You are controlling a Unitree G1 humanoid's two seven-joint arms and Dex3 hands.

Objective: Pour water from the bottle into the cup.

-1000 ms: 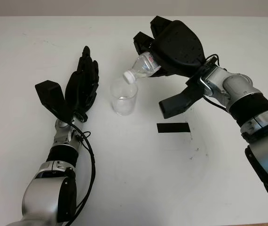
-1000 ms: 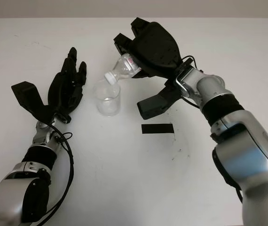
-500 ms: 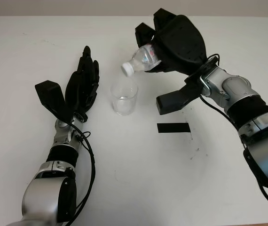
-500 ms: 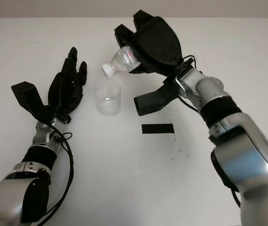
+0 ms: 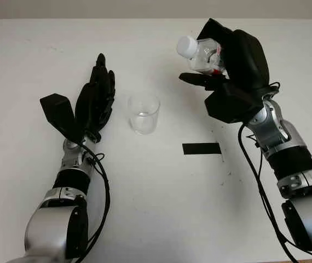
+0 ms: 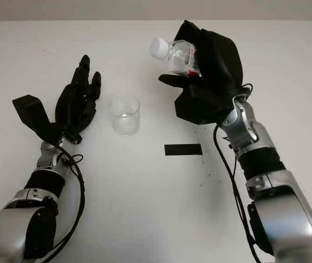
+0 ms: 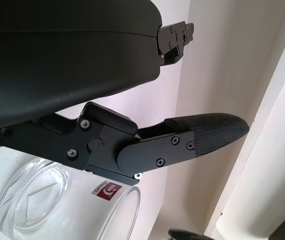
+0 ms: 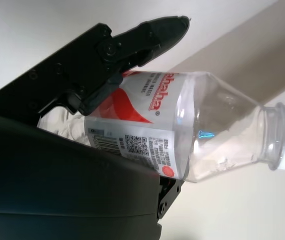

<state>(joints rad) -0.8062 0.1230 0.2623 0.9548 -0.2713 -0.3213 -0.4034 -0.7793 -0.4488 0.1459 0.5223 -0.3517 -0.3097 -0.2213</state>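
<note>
A clear glass cup stands upright on the white table, a little water at its bottom; it appears close up as the cup in the left wrist view. My right hand is shut on a small clear water bottle with a white cap and a red label. The bottle is held in the air to the right of the cup and behind it, cap tilted up and to the left. The bottle lies across my palm in the right wrist view. My left hand is open just left of the cup.
A black tape strip lies on the table to the right of the cup, below the right hand. The table's far edge runs along the top of the eye views.
My right hand has swung the bottle up and to the right, away from above the cup, and turned its cap from pointing down to pointing up. The left hand and cup have not moved.
</note>
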